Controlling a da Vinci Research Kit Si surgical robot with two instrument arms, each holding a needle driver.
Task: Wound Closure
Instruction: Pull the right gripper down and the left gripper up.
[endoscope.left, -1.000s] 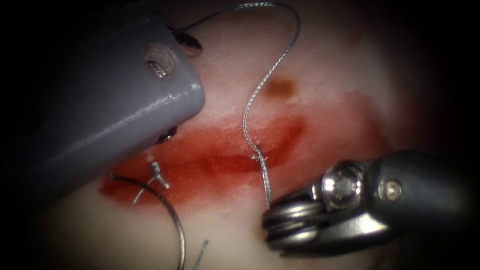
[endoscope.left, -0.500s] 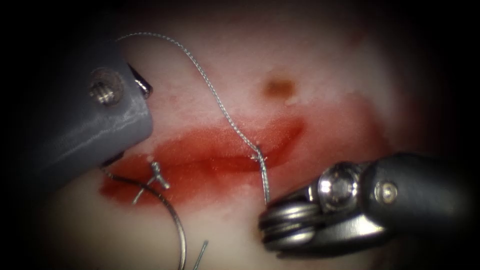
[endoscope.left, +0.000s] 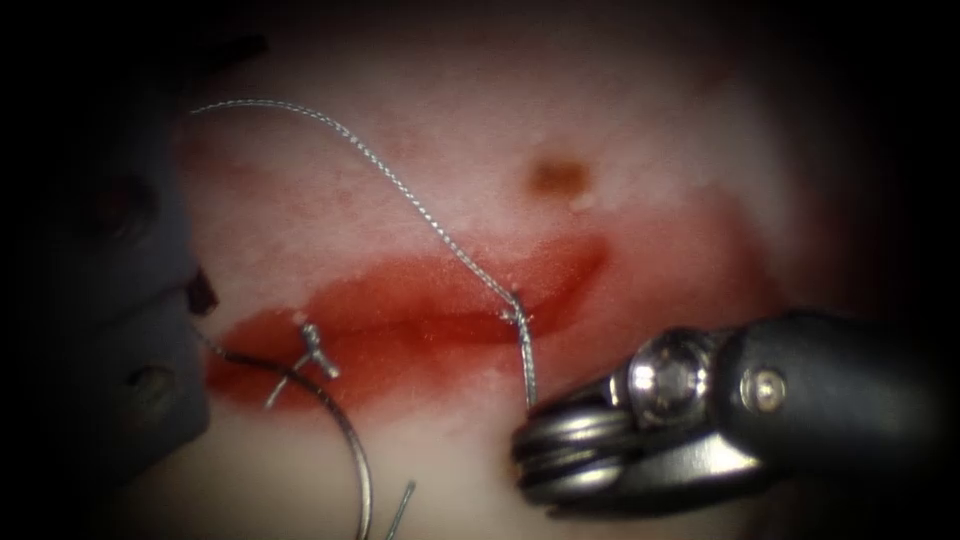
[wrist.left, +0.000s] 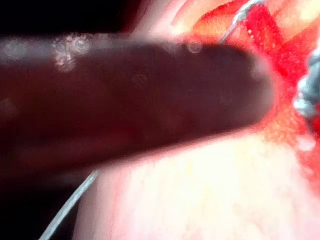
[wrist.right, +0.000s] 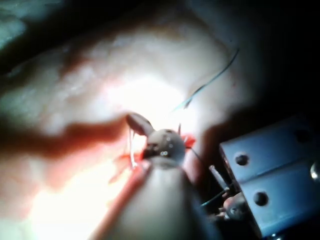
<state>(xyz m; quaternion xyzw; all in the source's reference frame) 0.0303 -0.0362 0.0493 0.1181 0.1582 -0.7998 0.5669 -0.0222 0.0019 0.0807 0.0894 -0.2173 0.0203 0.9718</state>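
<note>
Thread (endoscope.left: 400, 190) is what joins the two tools at this moment. One strand climbs from the right hand (endoscope.left: 545, 430) up into the cut (endoscope.left: 440, 320). From the same spot a longer strand slants away and arcs off toward the left hand (endoscope.left: 130, 370), well apart from the right one. Where the short strand meets the right hand the contact is hidden, so whether that hand grips the thread cannot be told. The left hand's grip cannot be told either; the long strand runs off into the dark above it.

The needle (endoscope.left: 345, 425) lies on the tissue (endoscope.left: 680, 150) toward the left end of the cut. One end is just beside the left hand and its curve sweeps away from that hand. It appears to rest on the surface rather than in the tissue, and neither hand is seen holding it. A knot (endoscope.left: 313, 350) with short stiff ends sits in the red fluid (endoscope.left: 400, 290) near the left hand, touching or just over the needle's arc. A cut end of thread (endoscope.left: 402, 503) lies beyond the needle's far end.

Judging by its look, the thread is light, limp and braided, so it should give some bite but kink if pinched hard; a hold a little way from the cut seems safest. The needle is thin, stiff and probably slick with fluid. The body of its curve, away from either end, looks like the place to take it. The tissue is soft and wet and would likely tear under a sharp pull.
</note>
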